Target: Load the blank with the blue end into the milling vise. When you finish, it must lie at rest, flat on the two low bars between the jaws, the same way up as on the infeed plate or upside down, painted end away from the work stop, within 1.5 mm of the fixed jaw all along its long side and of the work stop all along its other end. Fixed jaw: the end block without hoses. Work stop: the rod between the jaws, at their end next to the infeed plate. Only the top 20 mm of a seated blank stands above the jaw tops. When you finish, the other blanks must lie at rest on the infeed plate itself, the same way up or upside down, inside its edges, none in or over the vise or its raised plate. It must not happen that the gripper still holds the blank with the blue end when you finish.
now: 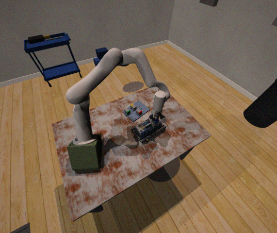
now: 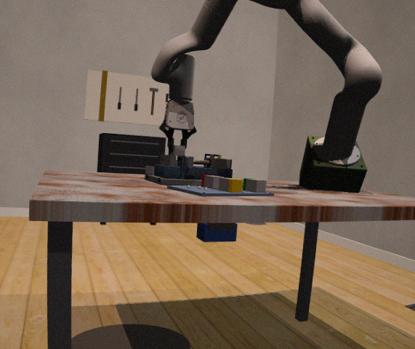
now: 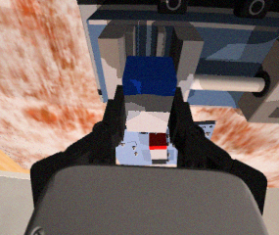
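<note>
The pincer (image 1: 156,117) (image 2: 177,144) (image 3: 148,98) is clamped on the blue-ended blank (image 2: 179,150) (image 3: 149,78), probably lined up lengthwise for lowering between the vise's jaws.

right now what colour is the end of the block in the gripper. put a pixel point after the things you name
Blue (image 3: 150,75), clearest in the wrist view.

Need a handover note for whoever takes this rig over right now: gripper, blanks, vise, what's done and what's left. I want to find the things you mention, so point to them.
Gripper (image 1: 156,116) (image 2: 177,149) (image 3: 148,98): shut on the blue-ended blank (image 2: 179,150) (image 3: 149,75), held over the milling vise (image 1: 147,127) (image 2: 169,171) (image 3: 222,44), in line with the gap between its jaws.
Infeed plate (image 1: 143,109) (image 2: 184,190) (image 3: 134,158): holds the red-, yellow- and green-ended blanks.
Done: right blank picked and brought to the vise.
Left: lower it onto the two low bars, seat it against fixed jaw and work stop, release, back off. Final seating can't be confirmed from these views.
</note>
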Available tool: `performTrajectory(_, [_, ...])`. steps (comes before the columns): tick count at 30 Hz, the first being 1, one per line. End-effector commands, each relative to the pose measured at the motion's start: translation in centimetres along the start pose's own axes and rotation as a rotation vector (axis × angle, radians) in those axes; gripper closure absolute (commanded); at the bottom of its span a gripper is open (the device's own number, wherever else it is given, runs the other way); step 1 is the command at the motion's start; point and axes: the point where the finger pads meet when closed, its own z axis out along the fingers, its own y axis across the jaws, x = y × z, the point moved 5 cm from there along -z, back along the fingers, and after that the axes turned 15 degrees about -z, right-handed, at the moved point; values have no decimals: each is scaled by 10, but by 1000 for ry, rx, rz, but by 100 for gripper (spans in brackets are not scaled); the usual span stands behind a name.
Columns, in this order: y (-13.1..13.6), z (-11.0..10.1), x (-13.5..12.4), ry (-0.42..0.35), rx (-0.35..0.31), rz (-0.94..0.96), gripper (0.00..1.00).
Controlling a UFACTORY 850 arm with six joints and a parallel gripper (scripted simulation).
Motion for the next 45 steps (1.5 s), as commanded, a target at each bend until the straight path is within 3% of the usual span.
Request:
performTrajectory(1, [-1, -1, 0, 1, 1, 0, 100])
performTrajectory(45, [-1, -5, 1, 1, 1, 0, 100])
